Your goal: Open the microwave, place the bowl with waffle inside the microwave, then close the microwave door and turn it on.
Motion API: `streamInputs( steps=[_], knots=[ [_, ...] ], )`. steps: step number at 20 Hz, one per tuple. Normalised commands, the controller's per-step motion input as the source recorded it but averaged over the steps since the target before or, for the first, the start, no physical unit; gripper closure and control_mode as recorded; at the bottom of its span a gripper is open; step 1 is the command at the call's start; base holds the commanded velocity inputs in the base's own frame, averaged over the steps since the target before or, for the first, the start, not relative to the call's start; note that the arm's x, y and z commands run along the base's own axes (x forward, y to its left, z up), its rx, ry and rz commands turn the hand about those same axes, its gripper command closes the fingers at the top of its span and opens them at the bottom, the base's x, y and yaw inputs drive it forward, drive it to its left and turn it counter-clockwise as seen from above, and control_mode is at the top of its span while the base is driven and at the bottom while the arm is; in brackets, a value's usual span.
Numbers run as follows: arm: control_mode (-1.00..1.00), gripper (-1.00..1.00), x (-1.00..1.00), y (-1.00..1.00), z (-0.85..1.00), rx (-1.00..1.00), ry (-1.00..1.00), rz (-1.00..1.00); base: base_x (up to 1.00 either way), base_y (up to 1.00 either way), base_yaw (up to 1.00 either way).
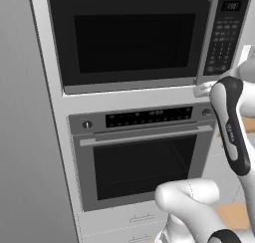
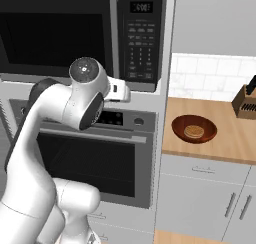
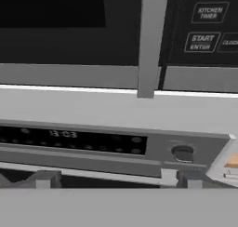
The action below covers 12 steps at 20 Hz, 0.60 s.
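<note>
- Left base view first: we see the microwave (image 1: 134, 38) with the microwave door (image 1: 129, 35) shut; its handle (image 1: 206, 38) runs down to just above the gripper (image 1: 201, 90). Finger spread we cannot tell here.
- Right base view: gripper (image 2: 121, 92) sits at the handle's lower end (image 2: 114, 33), keypad (image 2: 141, 40) just beside it. The bowl (image 2: 194, 128) with the waffle (image 2: 194, 132) in it sits on the counter (image 2: 220, 143), well apart from the fingers.
- Hand view: fingers (image 3: 42, 179) spread wide, holding nothing; handle end (image 3: 149, 49) ahead between them, oven (image 3: 116, 144) panel and knob (image 3: 182, 152) near the tips.
</note>
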Motion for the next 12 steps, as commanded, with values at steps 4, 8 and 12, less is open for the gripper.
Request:
streamInputs(
  steps=[4,8,12],
  knots=[
    [-1.0,-1.0,0.01,-0.1,0.19,0.0,-0.3,-0.01,0.0,0.0,0.0],
    [-1.0,-1.0,0.0,-0.01,0.49,0.0,-0.34,-0.03,0.0,0.0,0.0],
    [-1.0,-1.0,0.07,-0.04,0.87,0.0,-0.15,-0.07,0.0,0.0,0.0]
  ],
)
